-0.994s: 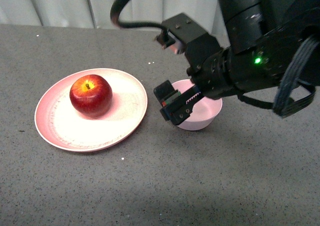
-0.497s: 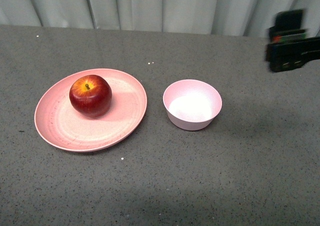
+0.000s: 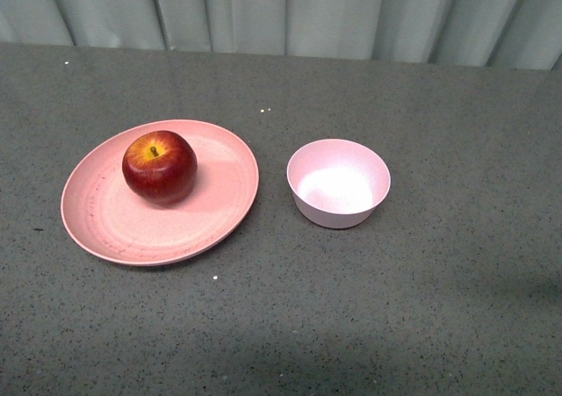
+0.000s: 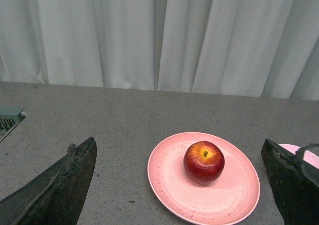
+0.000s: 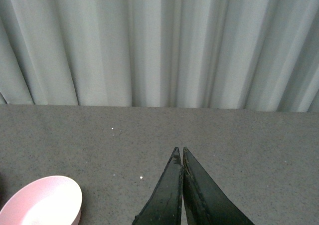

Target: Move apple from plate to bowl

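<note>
The dark red apple (image 3: pixel 159 166) sits upright on the wide salmon-pink plate (image 3: pixel 219 205) at the left of the grey table. The small pale pink bowl (image 3: pixel 339 183) stands empty just right of the plate. Neither arm shows in the front view. In the left wrist view my left gripper (image 4: pixel 182 157) is open, its dark fingers (image 4: pixel 65 177) wide apart, with the apple (image 4: pixel 204 162) and the plate (image 4: pixel 174 182) ahead between them and some way off. In the right wrist view my right gripper (image 5: pixel 179 151) is shut and empty above bare table; the bowl's rim (image 5: pixel 42 200) shows off to one side.
A pale pleated curtain (image 3: pixel 281 10) hangs along the table's far edge. The table top (image 3: pixel 421 308) is dark grey and speckled. A grey-green object (image 4: pixel 9 119) shows at the edge of the left wrist view.
The right arm, which hung over the bowl a second ago, has drawn back to the right and left the front view. The apple, plate and bowl have not moved.
</note>
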`<move>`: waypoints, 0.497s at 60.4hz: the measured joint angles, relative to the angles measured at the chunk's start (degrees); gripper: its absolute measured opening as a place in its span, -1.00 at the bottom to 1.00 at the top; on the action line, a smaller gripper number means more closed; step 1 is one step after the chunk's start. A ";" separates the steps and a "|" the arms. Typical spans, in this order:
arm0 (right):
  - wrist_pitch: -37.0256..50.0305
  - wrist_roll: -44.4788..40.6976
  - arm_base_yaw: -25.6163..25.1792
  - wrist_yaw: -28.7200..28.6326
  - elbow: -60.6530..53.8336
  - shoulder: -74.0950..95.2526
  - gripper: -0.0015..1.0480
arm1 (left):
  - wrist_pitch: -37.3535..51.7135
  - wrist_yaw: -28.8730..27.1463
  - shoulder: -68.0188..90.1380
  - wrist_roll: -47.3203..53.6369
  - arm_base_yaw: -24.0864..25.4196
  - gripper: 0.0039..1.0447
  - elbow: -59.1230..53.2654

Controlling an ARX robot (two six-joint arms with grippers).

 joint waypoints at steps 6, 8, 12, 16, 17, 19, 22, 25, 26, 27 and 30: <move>-2.56 0.09 -1.05 -0.92 -1.79 -4.17 -0.98 | 0.00 0.00 0.00 0.00 0.00 0.88 0.00; -3.45 0.09 -1.38 -1.25 -2.32 -5.57 -0.98 | 0.00 0.00 0.00 0.00 0.00 0.88 0.00; -5.73 0.13 -2.05 -1.90 -3.37 -8.94 -0.98 | 0.00 -0.02 0.00 0.00 0.00 0.88 0.00; -7.78 0.15 -2.69 -2.60 -4.09 -11.82 -0.98 | 0.00 0.00 0.00 0.00 0.00 0.88 0.00; -8.55 0.17 -3.56 -4.24 -4.31 -12.81 -0.98 | 0.00 0.00 0.00 0.00 0.00 0.88 0.00; -9.68 0.17 -4.92 -6.21 -4.68 -14.27 -0.98 | 0.00 0.00 0.00 0.00 0.00 0.88 0.00; -11.54 0.22 -6.27 -6.69 -5.22 -16.72 -0.98 | 0.00 0.00 0.00 0.00 0.00 0.88 0.00; -13.40 0.22 -7.02 -6.64 -5.66 -19.10 -0.98 | 0.00 -0.02 0.00 0.00 0.00 0.88 0.00; -13.79 0.24 -7.08 -6.64 -5.77 -19.58 -0.98 | 0.00 0.00 0.00 0.00 0.00 0.88 0.00; -14.58 0.22 -7.13 -6.73 -5.92 -20.52 -0.98 | 0.00 0.00 0.00 0.00 0.00 0.88 0.00; -16.11 0.22 -7.17 -6.84 -6.23 -22.38 -0.98 | 0.00 0.00 0.00 0.00 0.00 0.88 0.00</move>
